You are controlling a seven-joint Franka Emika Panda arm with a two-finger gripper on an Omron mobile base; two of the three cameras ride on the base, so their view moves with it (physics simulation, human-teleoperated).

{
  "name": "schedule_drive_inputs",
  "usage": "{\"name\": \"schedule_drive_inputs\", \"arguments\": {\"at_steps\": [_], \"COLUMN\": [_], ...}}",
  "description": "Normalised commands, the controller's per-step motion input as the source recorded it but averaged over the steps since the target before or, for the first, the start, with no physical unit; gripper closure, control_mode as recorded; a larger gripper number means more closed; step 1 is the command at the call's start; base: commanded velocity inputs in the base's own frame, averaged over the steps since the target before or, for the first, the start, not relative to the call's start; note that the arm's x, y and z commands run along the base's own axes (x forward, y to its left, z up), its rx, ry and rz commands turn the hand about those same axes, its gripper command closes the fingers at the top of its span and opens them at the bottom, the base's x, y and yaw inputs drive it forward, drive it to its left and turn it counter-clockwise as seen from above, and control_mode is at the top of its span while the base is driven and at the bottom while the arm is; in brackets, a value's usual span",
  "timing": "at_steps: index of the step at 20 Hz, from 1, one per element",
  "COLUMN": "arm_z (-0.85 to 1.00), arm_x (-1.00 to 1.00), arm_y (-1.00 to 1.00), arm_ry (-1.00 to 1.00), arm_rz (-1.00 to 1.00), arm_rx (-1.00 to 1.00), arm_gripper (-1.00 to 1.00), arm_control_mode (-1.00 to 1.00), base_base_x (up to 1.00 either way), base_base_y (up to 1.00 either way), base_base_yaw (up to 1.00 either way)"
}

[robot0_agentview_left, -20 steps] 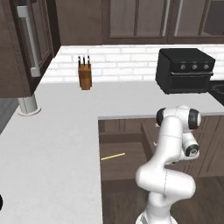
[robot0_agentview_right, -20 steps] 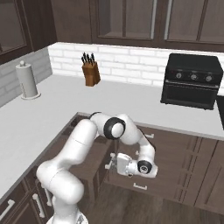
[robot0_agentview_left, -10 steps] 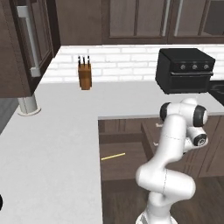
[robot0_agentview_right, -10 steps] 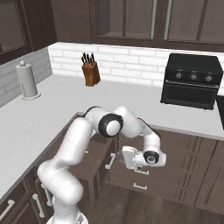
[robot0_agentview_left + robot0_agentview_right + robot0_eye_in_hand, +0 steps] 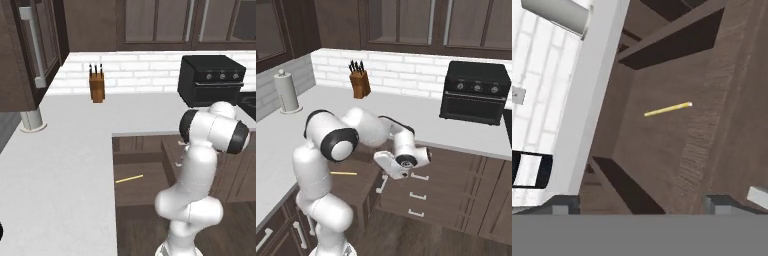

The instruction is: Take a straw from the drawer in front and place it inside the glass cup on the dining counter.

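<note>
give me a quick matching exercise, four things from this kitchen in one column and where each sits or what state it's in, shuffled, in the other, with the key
1. straw
2. knife block
3. paper towel roll
4. gripper

a. by the brick wall, left of the oven
b. open, holding nothing
c. flat on the drawer bottom
d. upright at the counter's left end

Pairs: 1-c, 2-a, 3-d, 4-b

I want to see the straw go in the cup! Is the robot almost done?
Not yet. Done: the drawer is pulled open, with the straw lying flat on its bottom. In hand: nothing; the gripper is open above the drawer, apart from the straw. Left: grab the straw, carry it to the cup and drop it in.
</note>
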Motion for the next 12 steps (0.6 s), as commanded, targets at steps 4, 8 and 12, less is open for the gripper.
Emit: {"name": "schedule_drive_inputs", "arguments": {"at_steps": [4, 8, 12], "arm_z": [0.52, 0.10, -0.04], "arm_x": [0.03, 0.28, 0.38], "arm_y": [0.84, 0.46, 0.11], "arm_ry": [0.08, 0.22, 0.26], "arm_rz": [-0.14, -0.13, -0.11], "arm_rx": [-0.37, -0.27, -0.24], "arm_gripper": [-1.00, -1.00, -1.00], "arm_control_mode": [-1.00, -1.00, -1.00], "base_base_x": [0.00, 0.00, 0.00], "base_base_y": [0.00, 0.00, 0.00], "base_base_yaw": [0.00, 0.00, 0.00]}}
